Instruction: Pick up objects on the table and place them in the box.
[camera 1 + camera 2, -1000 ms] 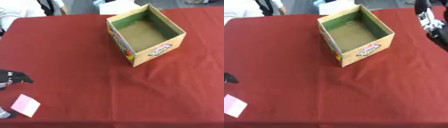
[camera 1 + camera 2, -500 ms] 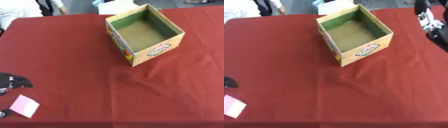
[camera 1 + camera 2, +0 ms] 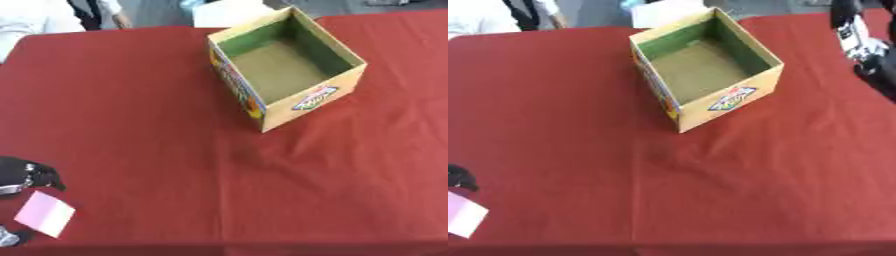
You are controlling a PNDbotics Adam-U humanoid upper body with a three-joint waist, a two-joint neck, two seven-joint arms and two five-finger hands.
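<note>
A pink card [image 3: 45, 213] lies at the table's lower left corner. My left hand [image 3: 21, 174] shows only in part at the left edge. Its dark fingers hang just above the card's upper edge, and another tip [image 3: 7, 237] shows below the card, so the card sits in the gap between them, with the hand open. An open cardboard box [image 3: 308, 97] with a green inner lining stands empty at the upper middle of the table. My right hand [image 3: 857, 39] hovers at the upper right edge, to the right of the box.
A red cloth [image 3: 175, 150] covers the whole table, creased near the box. A white object [image 3: 229, 11] lies just beyond the box at the far edge. People stand past the far left corner.
The left hand's fingers have come down toward the pink card's upper edge. The card, the box and the right hand have stayed in place.
</note>
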